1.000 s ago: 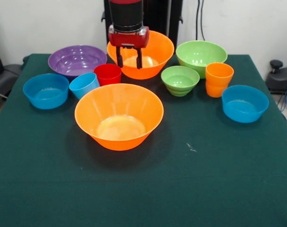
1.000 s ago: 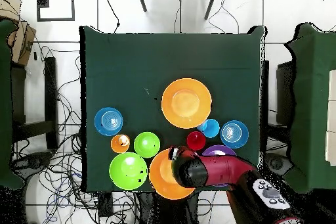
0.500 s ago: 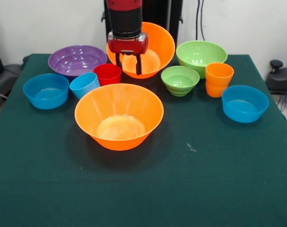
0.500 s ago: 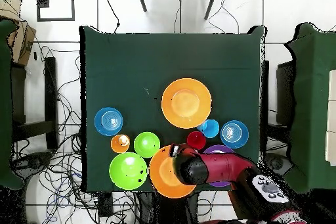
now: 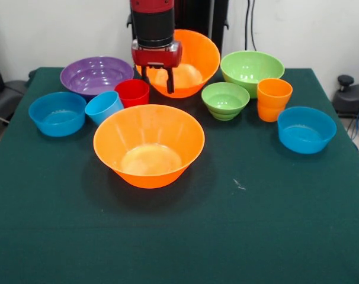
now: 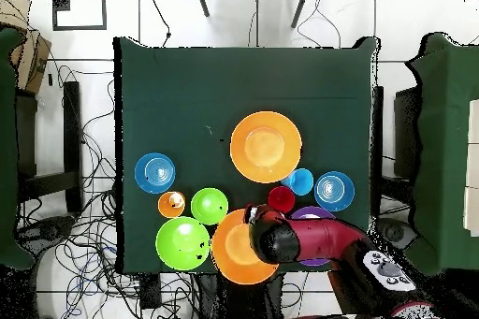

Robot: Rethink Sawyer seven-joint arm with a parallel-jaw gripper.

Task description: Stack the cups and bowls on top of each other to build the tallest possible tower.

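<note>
We are seeing the red and black gripper (image 5: 156,80) at the near rim of the far glossy large orange plastic bowl (image 5: 191,62), its dark fingers (image 5: 169,81) straddling that rim, and the bowl is tilting toward the camera rather than sitting flat. Just beside the gripper, the plain red plastic cup (image 5: 132,92) is standing upright, with the light blue plastic tumbler (image 5: 103,106) leaning next to it. Behind them the large purple round bowl (image 5: 90,74) is resting on the dark green cloth-covered worktop (image 5: 268,219). A small blue bowl (image 5: 57,113) is sitting near the left edge and another small blue bowl (image 5: 306,129) near the right. The second large orange bowl (image 5: 148,144) is occupying the middle, well apart from the gripper. To the right we are noting the small green bowl (image 5: 225,100), the large green bowl (image 5: 251,70) behind it, and the orange cup (image 5: 273,99) close by. From overhead, the arm (image 6: 318,240) is covering part of the purple bowl and the far orange bowl's edge. Nothing is stacked.
</note>
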